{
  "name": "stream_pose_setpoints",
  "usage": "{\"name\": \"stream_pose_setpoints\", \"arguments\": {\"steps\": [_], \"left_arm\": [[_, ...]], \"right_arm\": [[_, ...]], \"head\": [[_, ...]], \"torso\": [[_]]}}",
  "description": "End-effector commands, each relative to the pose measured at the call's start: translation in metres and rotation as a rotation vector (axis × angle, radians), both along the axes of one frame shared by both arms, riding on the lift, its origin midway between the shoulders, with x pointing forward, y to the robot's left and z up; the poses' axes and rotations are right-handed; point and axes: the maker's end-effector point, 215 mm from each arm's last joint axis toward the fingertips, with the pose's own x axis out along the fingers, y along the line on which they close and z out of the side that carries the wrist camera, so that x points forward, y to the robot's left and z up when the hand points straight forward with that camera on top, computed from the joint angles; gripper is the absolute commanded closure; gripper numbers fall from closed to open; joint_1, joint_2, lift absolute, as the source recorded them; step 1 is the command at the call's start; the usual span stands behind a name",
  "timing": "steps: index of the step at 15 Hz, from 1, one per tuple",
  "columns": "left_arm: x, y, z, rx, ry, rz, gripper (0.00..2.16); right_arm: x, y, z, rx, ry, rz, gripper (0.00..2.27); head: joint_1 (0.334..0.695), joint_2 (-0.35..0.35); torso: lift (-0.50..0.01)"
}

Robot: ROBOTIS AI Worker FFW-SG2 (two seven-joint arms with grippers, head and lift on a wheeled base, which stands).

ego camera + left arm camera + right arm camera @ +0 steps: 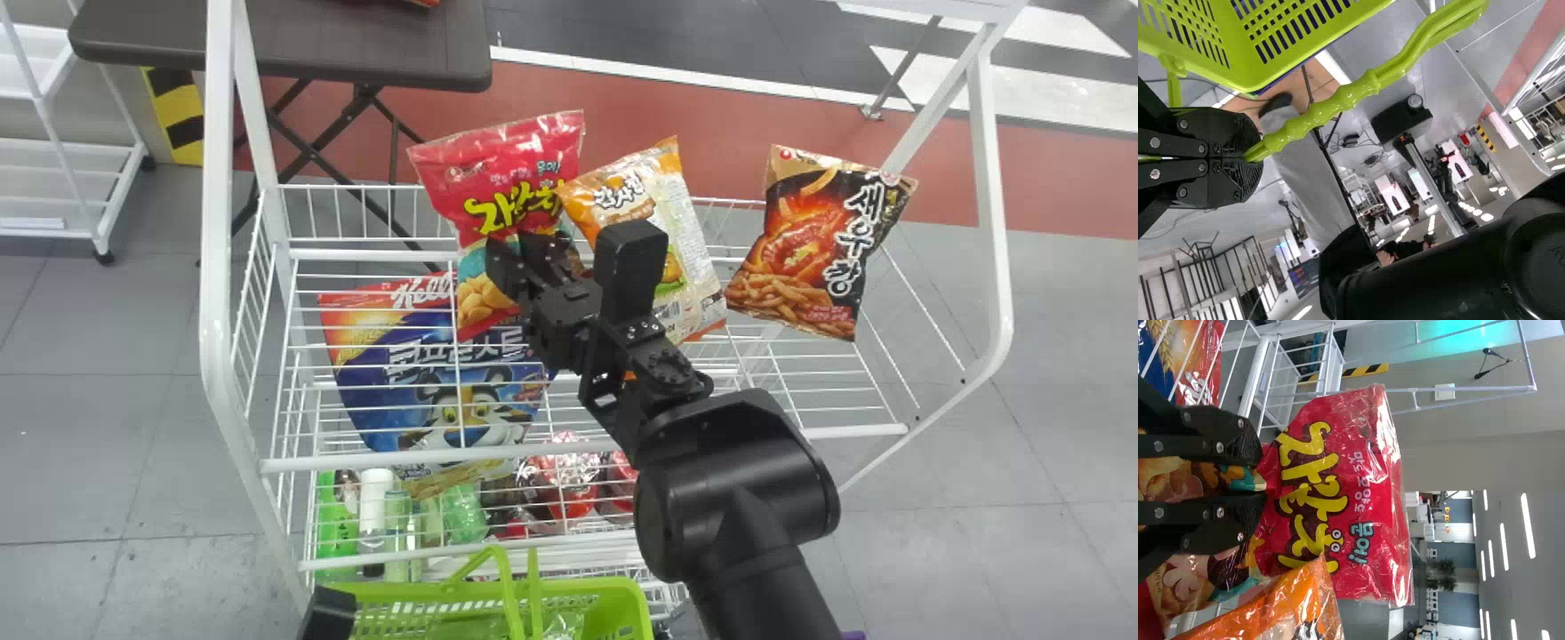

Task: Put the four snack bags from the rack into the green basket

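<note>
Standing top-up, long axis steep, red bag [502, 182] pinched in right hand [519, 254], left hand [330, 615] gripping basket handle [1355, 94]

"자갈치" stands on the red bag [502, 173], "새우깡" on the black bag [813, 249], "Kell" on the blue bag [372, 407].

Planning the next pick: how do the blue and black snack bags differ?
Size: the blue bag looks larger than the black bag.
Place: blue sits left in the rack, black right.
Cover: the head view sees blue through wires, black unobstructed.
Shared: both show their printed fronts, and no gripper holds either.
</note>
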Motion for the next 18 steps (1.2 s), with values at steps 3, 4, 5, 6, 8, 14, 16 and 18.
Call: {"name": "stream_pose_setpoints", "arguments": {"steps": [3,4,5,6,8,14,16,18], "left_arm": [[0.0,0.0,-0.001,0.002,0.0,0.0,2.13],[0.0,-0.001,0.0,0.0,0.0,-0.001,2.13],[-0.001,-0.001,0.0,0.001,0.0,-0.002,2.13],[-0.001,0.0,-0.001,0.003,0.003,-0.003,2.13],[-0.002,-0.001,0.0,0.002,0.003,-0.004,2.13],[-0.003,-0.001,0.0,0.001,0.002,-0.006,2.13],[-0.004,-0.002,0.001,-0.001,-0.001,-0.007,2.13],[-0.005,-0.003,0.002,-0.001,0.0,-0.01,2.13]], "right_arm": [[-0.013,0.01,0.011,0.023,-0.028,0.021,2.07],[-0.014,0.011,0.015,0.026,-0.035,0.023,2.07],[-0.016,0.012,0.02,0.031,-0.046,0.026,2.07],[-0.016,0.014,0.022,0.036,-0.048,0.037,2.07],[-0.018,0.018,0.029,0.043,-0.065,0.057,2.07],[-0.034,0.039,0.058,0.091,-0.131,0.132,2.07],[-0.049,0.044,0.069,0.104,-0.138,0.146,2.07],[-0.071,0.047,0.083,0.123,-0.155,0.156,2.07]], "head": [[0.695,-0.224],[0.695,-0.222],[0.695,-0.219],[0.695,-0.215],[0.695,-0.211],[0.695,-0.19],[0.695,-0.178],[0.695,-0.174]], "torso": [[-0.006],[-0.006],[-0.006],[-0.006],[-0.006],[-0.006],[-0.006],[-0.006]]}}
